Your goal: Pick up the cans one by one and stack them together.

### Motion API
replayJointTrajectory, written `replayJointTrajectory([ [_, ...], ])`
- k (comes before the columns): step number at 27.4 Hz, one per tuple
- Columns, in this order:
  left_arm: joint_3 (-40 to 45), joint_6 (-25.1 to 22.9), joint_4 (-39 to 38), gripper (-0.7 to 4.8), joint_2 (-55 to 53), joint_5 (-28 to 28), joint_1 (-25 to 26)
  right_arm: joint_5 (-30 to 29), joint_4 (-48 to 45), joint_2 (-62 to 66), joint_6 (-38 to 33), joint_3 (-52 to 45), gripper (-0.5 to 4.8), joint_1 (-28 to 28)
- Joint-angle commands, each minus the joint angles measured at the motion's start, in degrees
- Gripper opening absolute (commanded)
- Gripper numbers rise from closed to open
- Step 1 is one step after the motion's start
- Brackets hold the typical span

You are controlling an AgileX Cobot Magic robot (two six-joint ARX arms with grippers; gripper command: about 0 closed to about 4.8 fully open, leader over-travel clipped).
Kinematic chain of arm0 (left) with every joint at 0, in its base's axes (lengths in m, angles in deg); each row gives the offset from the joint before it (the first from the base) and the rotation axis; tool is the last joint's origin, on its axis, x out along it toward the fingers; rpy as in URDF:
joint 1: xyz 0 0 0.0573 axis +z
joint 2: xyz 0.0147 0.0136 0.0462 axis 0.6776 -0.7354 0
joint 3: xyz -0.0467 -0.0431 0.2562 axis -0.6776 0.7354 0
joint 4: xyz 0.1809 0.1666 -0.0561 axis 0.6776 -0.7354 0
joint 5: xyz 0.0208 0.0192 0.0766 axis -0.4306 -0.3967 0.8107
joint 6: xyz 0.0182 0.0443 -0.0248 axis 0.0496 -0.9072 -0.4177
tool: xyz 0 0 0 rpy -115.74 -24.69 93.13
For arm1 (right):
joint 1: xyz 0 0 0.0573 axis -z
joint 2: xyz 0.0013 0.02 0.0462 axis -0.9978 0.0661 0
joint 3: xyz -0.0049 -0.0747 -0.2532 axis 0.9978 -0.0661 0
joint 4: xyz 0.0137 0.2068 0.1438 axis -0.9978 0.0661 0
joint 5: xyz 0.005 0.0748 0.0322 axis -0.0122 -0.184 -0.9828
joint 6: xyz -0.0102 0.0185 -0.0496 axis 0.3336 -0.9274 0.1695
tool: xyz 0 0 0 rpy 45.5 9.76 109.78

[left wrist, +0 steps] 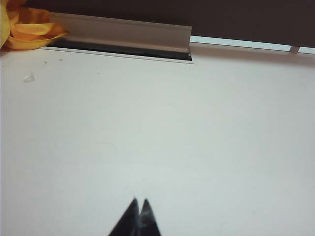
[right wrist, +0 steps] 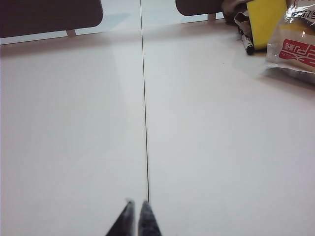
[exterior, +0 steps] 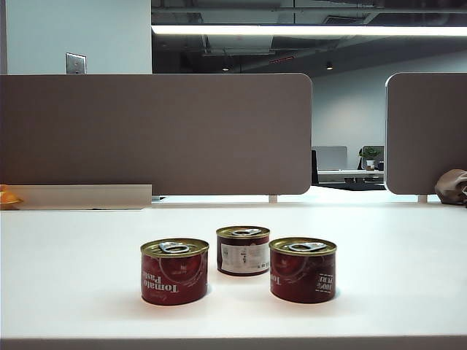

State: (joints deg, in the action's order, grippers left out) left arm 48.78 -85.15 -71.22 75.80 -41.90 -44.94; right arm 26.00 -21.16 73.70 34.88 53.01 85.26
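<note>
grey divider panels (exterior: 157, 131) back a white table (exterior: 73, 240), orange cloth (left wrist: 27, 27) beside.

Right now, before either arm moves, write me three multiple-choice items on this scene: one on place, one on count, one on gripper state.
1. Where is the can with the white panel?
A. Behind the other two
B. Stacked on another
C. At the front edge

2. How many cans stand on the table?
A. Two
B. Three
C. Four

3. How are the left gripper and right gripper?
A. Both wide open
B. One holds a can
C. Both shut, empty

Answers:
1 A, it sits farther back, between the left can and right can.
2 B, three separate tins.
3 C, fingertips meet over bare tabletop.
</note>
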Motion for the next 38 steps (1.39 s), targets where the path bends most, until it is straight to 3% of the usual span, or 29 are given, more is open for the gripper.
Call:
replayJointTrajectory([
  [1,-0.17,0.11,0.68,-0.05,-0.04,-0.04,0.09,-0.15,0.02,-0.04,-0.04,-0.11,0.22,-0.02],
  [15,-0.17,0.11,0.68,-0.05,-0.04,-0.04,0.09,-0.28,-0.28,-0.04,-0.39,-0.11,0.22,-0.04],
  [18,-0.20,0.35,0.83,-0.05,-0.04,-0.20,0.09,-6.54,-1.29,-0.04,-17.20,1.01,0.22,-0.02],
  [19,-0.31,1.97,1.01,-0.05,-0.04,-0.57,0.09,-8.22,-1.70,-0.04,-21.66,1.36,0.22,-0.02],
  [21,-0.57,9.62,2.58,-0.05,-0.04,-3.17,0.09,-12.15,-2.43,-0.04,-30.36,2.38,0.22,-0.02],
  [24,-0.59,16.28,7.82,-0.05,-0.04,-6.12,0.09,-18.23,-5.18,-0.04,-39.06,3.45,0.22,-0.02],
  [26,-0.72,19.19,11.91,-0.05,-0.04,-7.39,0.07,-23.12,-8.81,-0.04,-42.27,3.65,0.22,-0.02],
  [29,-0.72,28.20,19.43,-0.05,-0.04,-11.21,0.07,-31.50,-15.78,-0.04,-44.35,3.65,0.22,-0.04],
  [32,-0.72,37.92,27.04,-0.05,-0.04,-17.31,0.09,-38.49,-21.62,-0.04,-45.62,3.72,0.22,-0.04],
  [36,-0.72,49.72,42.95,-0.05,-0.04,-30.03,0.07,-47.84,-29.38,-0.02,-59.52,3.74,0.22,-0.04],
  [38,-0.72,57.75,51.12,-0.05,-0.04,-36.20,0.09,-52.61,-32.33,-0.02,-61.96,3.74,0.22,-0.04],
])
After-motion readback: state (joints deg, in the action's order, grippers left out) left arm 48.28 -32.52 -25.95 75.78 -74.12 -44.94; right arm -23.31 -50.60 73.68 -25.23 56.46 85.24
